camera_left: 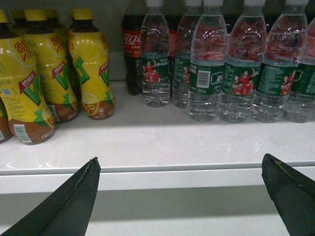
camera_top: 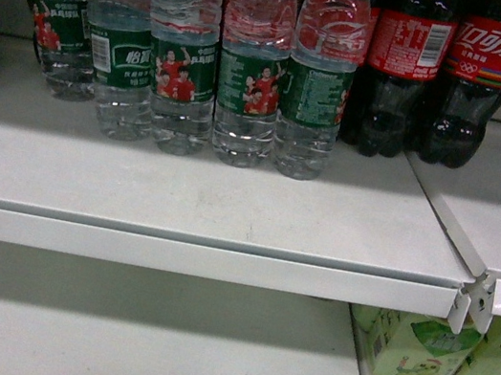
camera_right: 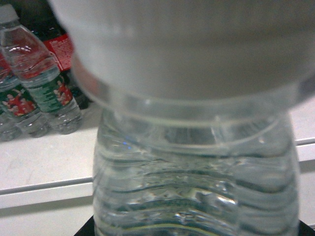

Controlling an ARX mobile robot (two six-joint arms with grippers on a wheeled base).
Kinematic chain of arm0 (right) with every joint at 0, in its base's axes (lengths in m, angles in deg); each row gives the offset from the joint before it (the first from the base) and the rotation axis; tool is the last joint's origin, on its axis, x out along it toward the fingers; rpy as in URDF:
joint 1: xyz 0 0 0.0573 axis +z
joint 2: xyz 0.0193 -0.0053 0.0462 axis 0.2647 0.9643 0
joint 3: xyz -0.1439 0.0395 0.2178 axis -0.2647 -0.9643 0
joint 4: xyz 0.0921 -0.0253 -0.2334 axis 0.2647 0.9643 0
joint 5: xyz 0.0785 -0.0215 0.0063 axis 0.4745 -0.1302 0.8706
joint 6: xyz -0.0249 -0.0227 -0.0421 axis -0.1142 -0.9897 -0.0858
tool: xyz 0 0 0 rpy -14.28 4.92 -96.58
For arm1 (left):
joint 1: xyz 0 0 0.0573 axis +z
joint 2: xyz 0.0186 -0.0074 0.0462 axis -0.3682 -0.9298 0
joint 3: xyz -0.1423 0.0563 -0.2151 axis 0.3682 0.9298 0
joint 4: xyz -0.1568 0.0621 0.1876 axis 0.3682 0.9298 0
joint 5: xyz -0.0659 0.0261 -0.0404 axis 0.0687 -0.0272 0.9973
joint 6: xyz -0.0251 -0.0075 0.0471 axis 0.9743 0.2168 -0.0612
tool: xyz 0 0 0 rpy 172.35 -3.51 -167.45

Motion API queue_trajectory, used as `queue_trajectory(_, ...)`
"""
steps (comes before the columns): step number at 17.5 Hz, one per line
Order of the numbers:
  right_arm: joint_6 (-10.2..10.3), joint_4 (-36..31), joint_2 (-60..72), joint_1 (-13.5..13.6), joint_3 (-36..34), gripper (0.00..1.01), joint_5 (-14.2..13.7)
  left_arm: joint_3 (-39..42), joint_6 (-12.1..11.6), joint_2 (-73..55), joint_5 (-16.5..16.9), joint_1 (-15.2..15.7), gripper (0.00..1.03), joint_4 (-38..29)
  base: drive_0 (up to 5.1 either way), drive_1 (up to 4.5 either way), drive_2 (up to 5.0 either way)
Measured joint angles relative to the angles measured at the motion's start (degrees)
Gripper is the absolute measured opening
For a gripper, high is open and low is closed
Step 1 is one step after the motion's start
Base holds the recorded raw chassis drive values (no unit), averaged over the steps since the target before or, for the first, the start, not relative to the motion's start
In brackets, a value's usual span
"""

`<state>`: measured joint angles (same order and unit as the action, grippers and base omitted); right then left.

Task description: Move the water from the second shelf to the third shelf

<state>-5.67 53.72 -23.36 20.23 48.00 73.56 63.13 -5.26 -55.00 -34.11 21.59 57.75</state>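
The water bottle (camera_right: 197, 147) fills the right wrist view from top to bottom, so close that it blurs; its white cap sits at the top of the frame and its ribbed clear body runs down to the bottom edge, so its long axis is vertical in that frame, cap end nearest the camera. A dark edge shows under it at the bottom of the frame, but I cannot tell whether the right pincer is clamped on it, as no fingers show clearly. Behind it, upper left, stand more water bottles (camera_right: 42, 78) on a white shelf (camera_right: 44, 162).

In the head view a row of upright water bottles stands across the upper half on that shelf (camera_top: 181, 195), with cola bottles (camera_top: 445, 76) touching the row at upper right. The shelf's front strip is bare down to its edge, and below it lies a lower shelf (camera_top: 126, 341) with green-labelled bottles (camera_top: 434, 356) at lower right.

In the left wrist view the left gripper (camera_left: 179, 196) has its two dark fingers (camera_left: 74, 201) spread wide apart, holding nothing, low before the shelf edge. Yellow drink bottles (camera_left: 54, 73) stand at upper left.
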Motion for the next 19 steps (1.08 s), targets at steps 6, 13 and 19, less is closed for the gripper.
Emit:
queue_trajectory(6,1.2,2.6,-4.5,1.5,-0.5,0.44,-0.2,0.0,0.0,0.0,0.0,0.0,0.98,0.0,0.0,0.0,0.0)
queue_trajectory(13,2.0,3.0,-4.7,1.4,-1.0,0.44,-0.5,0.0,0.0,0.0,0.0,0.0,0.98,0.0,0.0,0.0,0.0)
queue_trajectory(19,2.1,3.0,-4.7,1.4,-1.0,0.44,-0.5,0.0,0.0,0.0,0.0,0.0,0.98,0.0,0.0,0.0,0.0)
